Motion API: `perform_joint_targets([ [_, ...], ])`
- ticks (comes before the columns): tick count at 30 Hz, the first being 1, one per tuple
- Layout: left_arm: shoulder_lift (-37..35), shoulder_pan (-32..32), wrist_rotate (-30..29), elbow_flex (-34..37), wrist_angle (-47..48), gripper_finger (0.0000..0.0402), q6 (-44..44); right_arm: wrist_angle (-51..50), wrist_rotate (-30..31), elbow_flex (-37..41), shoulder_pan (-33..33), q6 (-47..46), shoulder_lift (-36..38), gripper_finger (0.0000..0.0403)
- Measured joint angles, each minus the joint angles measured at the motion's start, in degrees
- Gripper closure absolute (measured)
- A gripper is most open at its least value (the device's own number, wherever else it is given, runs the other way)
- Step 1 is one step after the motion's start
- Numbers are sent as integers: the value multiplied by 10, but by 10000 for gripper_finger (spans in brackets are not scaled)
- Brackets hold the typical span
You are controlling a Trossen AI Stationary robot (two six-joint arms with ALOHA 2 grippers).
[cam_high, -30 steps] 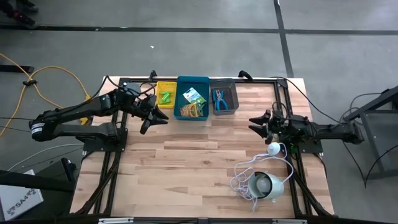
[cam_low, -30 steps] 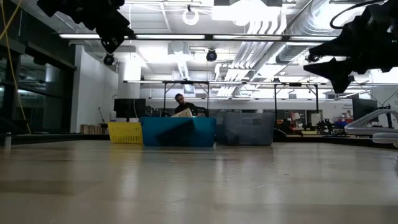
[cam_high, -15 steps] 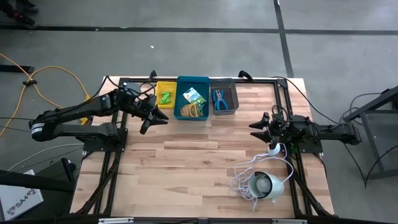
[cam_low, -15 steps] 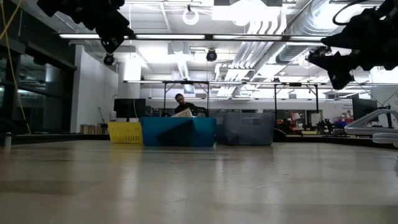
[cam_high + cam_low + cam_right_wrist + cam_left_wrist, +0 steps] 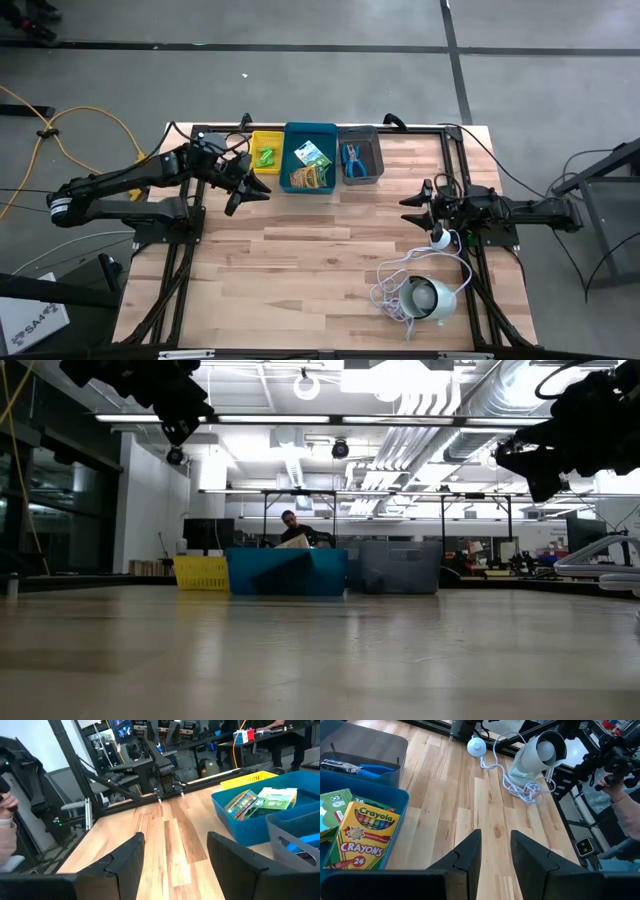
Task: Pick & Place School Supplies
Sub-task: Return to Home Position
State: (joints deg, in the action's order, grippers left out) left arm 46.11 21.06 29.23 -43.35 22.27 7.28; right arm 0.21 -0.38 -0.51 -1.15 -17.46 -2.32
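Observation:
A yellow-green crayon box and a green pack lie in the blue bin (image 5: 311,185). The blue-handled scissor-like tools (image 5: 353,157) (image 5: 362,768) lie in the grey bin (image 5: 372,152). Green stubby pieces (image 5: 266,156) sit in the yellow bin (image 5: 256,142). My left gripper (image 5: 250,196) (image 5: 495,847) hovers open above the table, just near of the yellow and blue bins. My right gripper (image 5: 410,200) (image 5: 175,852) hovers open near the table's right side, holding nothing. Both grippers hang high in the low view, the left gripper (image 5: 180,415) and the right gripper (image 5: 530,460).
A round white device (image 5: 428,298) with its coiled white cord (image 5: 392,290) lies at the table's near right; its white plug end (image 5: 440,238) sits just below my right arm. A person's hand (image 5: 620,790) shows beyond the near edge. Bare wood spans the table's middle (image 5: 320,250).
My right gripper has shifted slightly and turned a little, staying open. The left arm and all the supplies have kept still.

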Motion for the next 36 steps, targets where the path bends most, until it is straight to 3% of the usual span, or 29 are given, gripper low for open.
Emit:
perform_joint_targets([
  [14,0,-29,-5,0,0,300,-4,0,0,0,0,25,-4,196],
  [26,0,-38,-6,0,0,300,-15,4,1,0,0,-5,-4,196],
  [32,-2,-48,49,0,1,300,-62,6,0,0,0,-5,-4,196],
  [36,-10,-53,53,0,15,300,-69,7,1,0,0,-5,-4,196],
])
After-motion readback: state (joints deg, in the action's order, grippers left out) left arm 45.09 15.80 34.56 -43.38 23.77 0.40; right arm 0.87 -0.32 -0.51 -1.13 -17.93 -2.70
